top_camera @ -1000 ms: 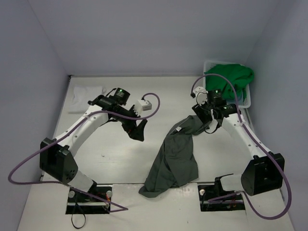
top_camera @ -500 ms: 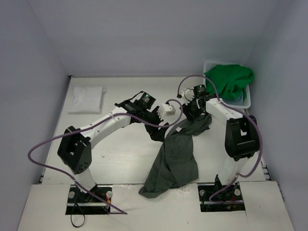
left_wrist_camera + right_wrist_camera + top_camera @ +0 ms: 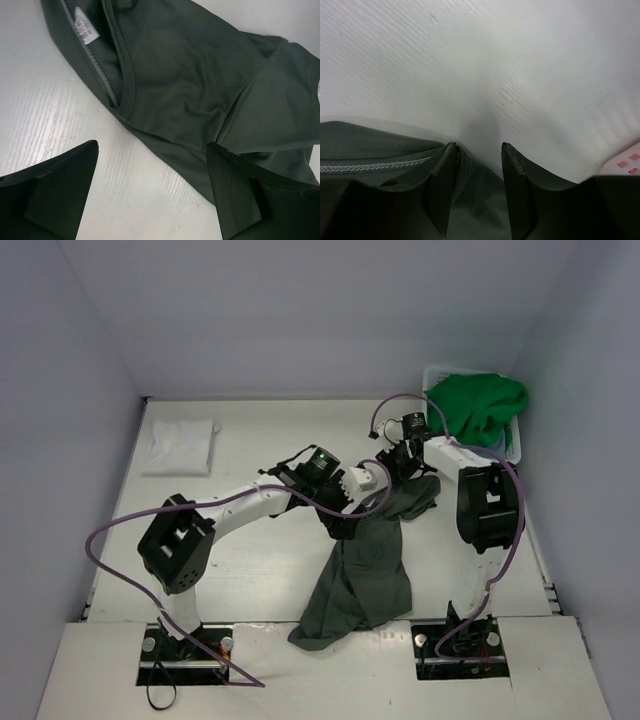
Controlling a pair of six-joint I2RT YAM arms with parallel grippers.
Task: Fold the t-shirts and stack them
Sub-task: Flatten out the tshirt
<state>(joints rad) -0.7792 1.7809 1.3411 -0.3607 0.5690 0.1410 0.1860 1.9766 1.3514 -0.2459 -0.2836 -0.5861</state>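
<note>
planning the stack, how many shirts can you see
3: a white shirt folded far left, a dark grey shirt mid-table, a green shirt in the basket; more may hide under it.

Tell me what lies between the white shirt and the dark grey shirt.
Top view: bare table, then the left arm reaching to the dark grey shirt.

spread shirt (image 3: 360, 570): dark grey, white neck label (image 3: 85, 31), pale stitching
bunched shirt (image 3: 478, 405): bright green
folded shirt (image 3: 180, 445): white
basket (image 3: 513, 445): white
counter (image 3: 250, 570): white, faint fine ridges
cables (image 3: 88, 545): purple
arms (image 3: 240, 505): white and black
</note>
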